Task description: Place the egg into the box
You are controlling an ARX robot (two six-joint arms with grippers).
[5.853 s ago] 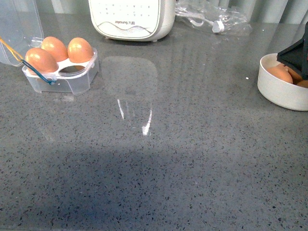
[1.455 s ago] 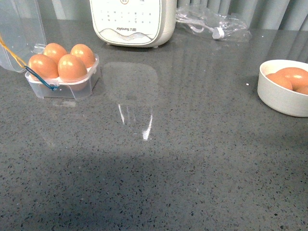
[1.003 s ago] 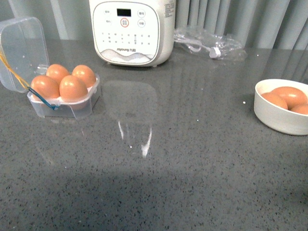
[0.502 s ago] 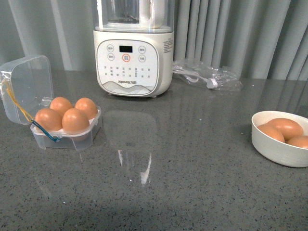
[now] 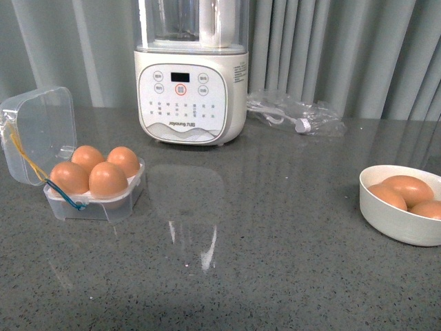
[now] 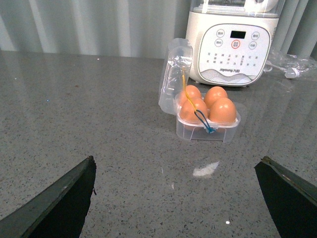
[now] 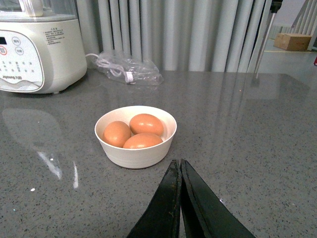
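Seated in the box (image 5: 93, 201), in its front cell on the side nearer the counter's middle: the egg (image 5: 108, 179), packed close among three other brown eggs (image 5: 87, 157), all four cells filled. Box on the grey speckled counter (image 5: 262, 241), far to the left in the front view, with the clear lid (image 5: 38, 134) hinged back and standing upright, and yellow and blue bands (image 5: 62, 194) trailing across the near-left corner. From the left wrist view, egg and box well ahead of the left gripper (image 6: 176, 163) and apart from it. Dark fingers (image 6: 64, 198) spread wide, nothing between them, only bare counter in the gap. Right gripper (image 7: 179, 166) pressed closed, tips together, empty, held back well short of a round white bowl (image 7: 133, 153) holding three more eggs (image 7: 146, 124). Well apart from the box, over on the right side of the counter. Neither arm visible from the front. Behind the box and a little to its right, a white appliance (image 5: 191, 103) with a clear top. Further right, a crumpled clear bag (image 5: 296, 114), in front of grey curtains (image 5: 344, 48).
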